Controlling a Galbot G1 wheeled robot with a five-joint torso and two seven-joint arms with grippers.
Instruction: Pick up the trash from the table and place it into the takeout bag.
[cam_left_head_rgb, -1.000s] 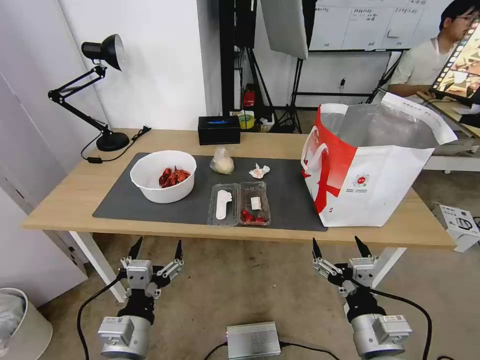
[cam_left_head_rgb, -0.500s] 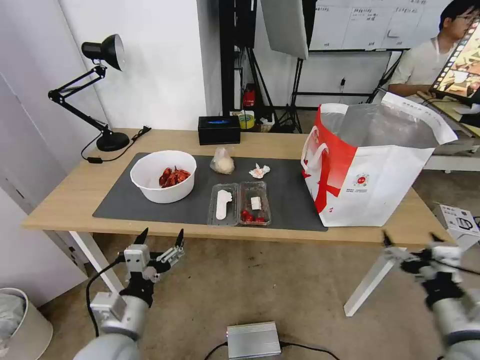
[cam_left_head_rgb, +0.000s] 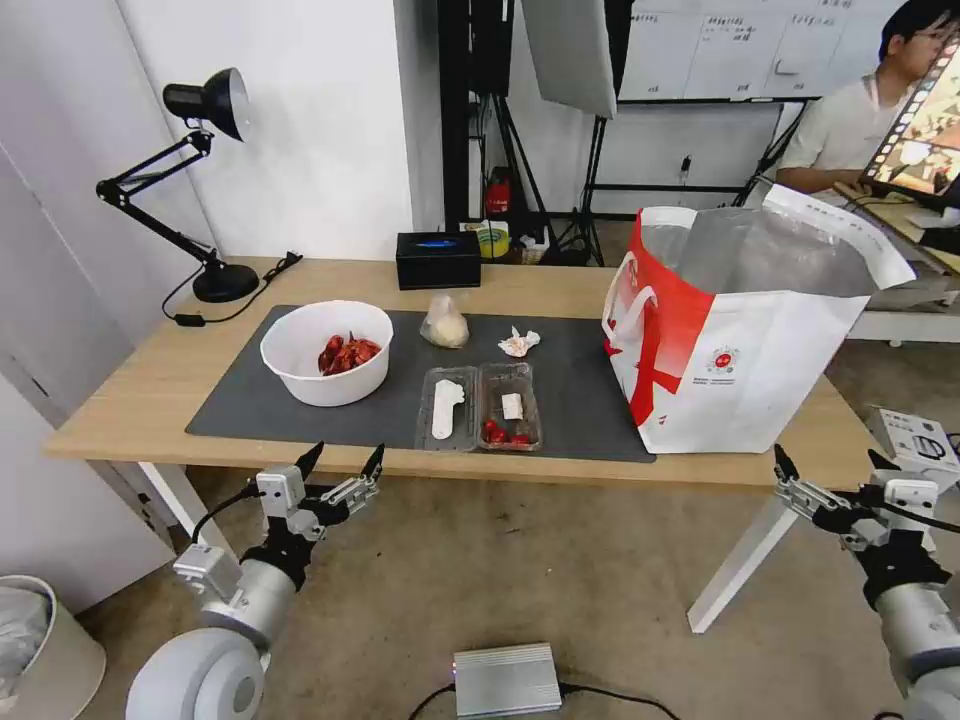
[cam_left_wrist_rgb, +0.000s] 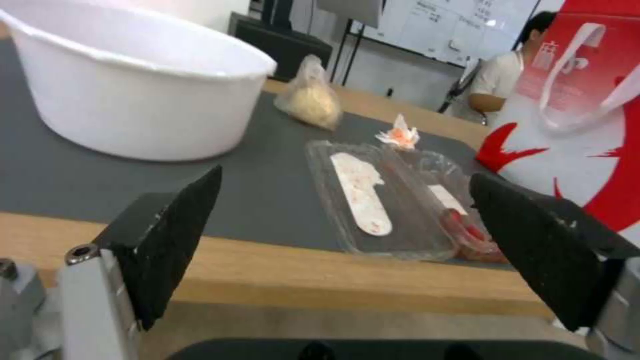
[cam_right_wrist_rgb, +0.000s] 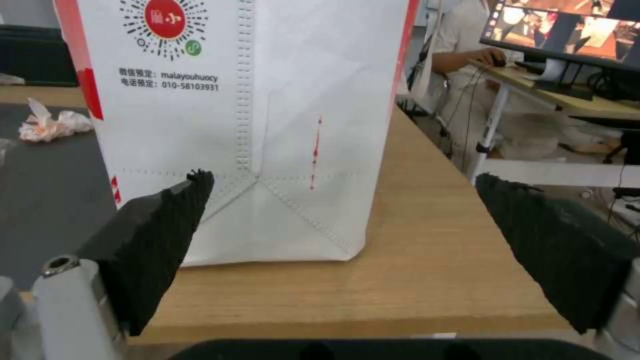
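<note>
my left gripper (cam_left_head_rgb: 340, 463) hangs just in front of the near edge of the table (cam_left_head_rgb: 150, 385), a little higher than its top, jaws spread wide and holding nothing. straight ahead of it and a little to its right, on the dark grey mat (cam_left_head_rgb: 250, 410), lies the clear clamshell box (cam_left_head_rgb: 480, 407), opened flat, with red bits in the half farther from this claw. from the left wrist camera, the box (cam_left_wrist_rgb: 393, 200) sits between the two black fingertips (cam_left_wrist_rgb: 177, 235), past the wooden edge. beyond the claw and slightly to its left stands the white bowl (cam_left_head_rgb: 327, 352) of red shells. farther back and to its right are the small knotted bag (cam_left_head_rgb: 445, 323) and the crumpled tissue (cam_left_head_rgb: 518, 342), apart from each other, both on the mat.

my right gripper (cam_left_head_rgb: 830, 470) sits low off the table's right front corner, also spread wide and empty. the takeout bag (cam_left_head_rgb: 740, 330) stands upright on the table just beyond it and to its left, mouth open, foil lining showing. in the right wrist view, the bag's white side (cam_right_wrist_rgb: 267, 125) stands right in front of the open fingers (cam_right_wrist_rgb: 160, 240), its base on the wood, and the tissue (cam_right_wrist_rgb: 50, 125) lies to the left of the bag. a black box (cam_left_head_rgb: 438, 259) rests at the table's back edge, well beyond both claws.
</note>
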